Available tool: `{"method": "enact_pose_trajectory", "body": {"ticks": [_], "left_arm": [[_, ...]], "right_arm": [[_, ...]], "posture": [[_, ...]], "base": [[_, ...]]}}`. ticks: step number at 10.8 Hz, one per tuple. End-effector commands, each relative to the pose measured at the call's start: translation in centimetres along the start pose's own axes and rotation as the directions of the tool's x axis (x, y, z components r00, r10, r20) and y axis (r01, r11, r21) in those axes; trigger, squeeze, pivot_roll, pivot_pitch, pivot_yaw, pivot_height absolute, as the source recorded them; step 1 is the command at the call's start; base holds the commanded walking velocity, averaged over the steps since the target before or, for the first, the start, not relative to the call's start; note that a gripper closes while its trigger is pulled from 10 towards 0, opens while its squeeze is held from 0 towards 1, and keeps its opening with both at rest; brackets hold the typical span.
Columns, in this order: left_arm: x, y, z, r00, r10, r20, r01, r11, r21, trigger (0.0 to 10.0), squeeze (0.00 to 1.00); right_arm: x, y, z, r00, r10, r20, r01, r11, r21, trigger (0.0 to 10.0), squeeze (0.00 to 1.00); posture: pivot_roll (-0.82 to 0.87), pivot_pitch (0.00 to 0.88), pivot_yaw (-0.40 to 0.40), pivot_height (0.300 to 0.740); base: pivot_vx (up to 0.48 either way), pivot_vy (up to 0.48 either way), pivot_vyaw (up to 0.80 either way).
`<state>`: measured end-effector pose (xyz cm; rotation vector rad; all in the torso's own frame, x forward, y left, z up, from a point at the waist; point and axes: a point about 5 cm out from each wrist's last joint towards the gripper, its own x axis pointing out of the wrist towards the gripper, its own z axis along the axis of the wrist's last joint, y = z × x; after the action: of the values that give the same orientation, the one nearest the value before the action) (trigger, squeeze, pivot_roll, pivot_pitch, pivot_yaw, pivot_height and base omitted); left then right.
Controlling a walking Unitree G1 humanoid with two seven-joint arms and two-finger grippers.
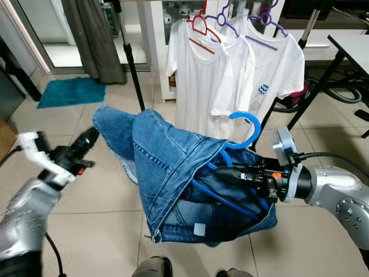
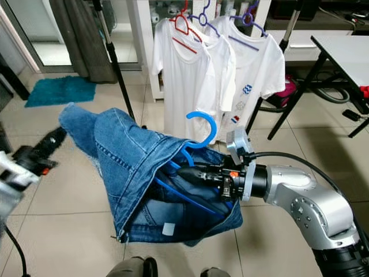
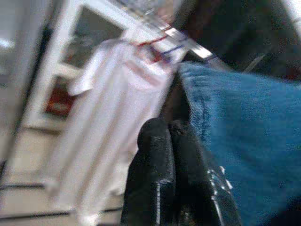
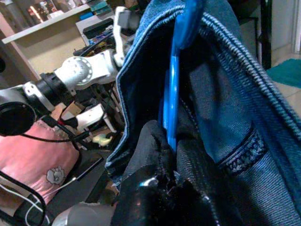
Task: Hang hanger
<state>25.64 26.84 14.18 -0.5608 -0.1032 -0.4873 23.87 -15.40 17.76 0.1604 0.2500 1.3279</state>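
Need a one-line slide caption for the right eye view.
Right gripper holds a blue hanger carrying a denim garment, facing white T-shirts already hung.

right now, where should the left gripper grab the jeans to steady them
Probably the loose denim flap sticking out toward the robot's left, coming in from that side. It hangs free of the blue hanger and faces the left gripper, which is shut and apart from it. The right gripper already pinches the hanger inside the jeans.

Head pair down; wrists close-up
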Motion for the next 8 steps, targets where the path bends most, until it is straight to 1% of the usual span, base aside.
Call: {"method": "enact_pose_trajectory", "body": {"ticks": [1,2,3,4,5,6,7,8], "left_arm": [[-1.1,0.1,0.9,1.0,-0.02,0.015,0.02,0.999,-0.025,10.0,1.0],[-1.6,0.3,1.1,1.0,-0.019,0.023,0.02,0.999,-0.033,10.0,1.0],[-2.4,0.3,1.4,0.999,-0.043,0.003,0.043,0.998,-0.046,10.0,1.0],[-2.9,0.0,1.2,0.996,-0.078,-0.051,0.075,0.995,-0.061,10.0,1.0],[-3.1,-0.2,1.1,0.992,-0.099,-0.077,0.095,0.994,-0.061,10.0,1.0],[-2.9,-0.6,1.1,0.986,-0.13,-0.1,0.127,0.991,-0.043,10.0,1.0],[-2.4,-1.3,0.7,0.975,-0.171,-0.14,0.171,0.985,-0.013,10.0,1.0],[-2.0,-1.3,0.6,0.974,-0.172,-0.145,0.176,0.984,0.014,10.0,0.7]], "right_arm": [[-0.3,0.2,0.7,1.0,0.012,0.017,-0.011,1.0,-0.027,10.0,0.0],[-0.3,0.2,0.7,1.0,0.012,0.017,-0.012,1.0,-0.026,10.0,0.0],[-0.3,0.2,0.6,1.0,0.012,0.014,-0.012,1.0,-0.026,10.0,0.0],[-0.2,0.2,0.6,1.0,0.014,0.014,-0.013,1.0,-0.026,10.0,0.0],[-0.2,0.2,0.6,1.0,0.015,0.014,-0.015,1.0,-0.028,10.0,0.0],[-0.2,0.2,0.6,1.0,0.016,0.014,-0.016,0.999,-0.029,10.0,0.0],[-0.2,0.2,0.5,1.0,0.015,0.009,-0.014,0.999,-0.029,10.0,0.0],[-0.2,0.2,0.5,1.0,0.014,0.008,-0.013,0.999,-0.03,10.0,0.0]], "posture": [[-0.04,0.107,0.086,0.74],[-0.04,0.106,0.086,0.74],[-0.04,0.104,0.088,0.74],[-0.04,0.104,0.089,0.74],[-0.04,0.102,0.091,0.74],[-0.04,0.101,0.091,0.74],[-0.04,0.101,0.093,0.74],[-0.04,0.1,0.095,0.74]], "base": [[0.0,0.0,0.0],[0.0,0.0,0.0],[0.0,0.0,0.0],[0.0,0.0,0.0],[0.0,0.0,0.0],[0.0,0.0,0.0],[0.0,0.0,0.0],[0.0,0.0,0.0]]}}
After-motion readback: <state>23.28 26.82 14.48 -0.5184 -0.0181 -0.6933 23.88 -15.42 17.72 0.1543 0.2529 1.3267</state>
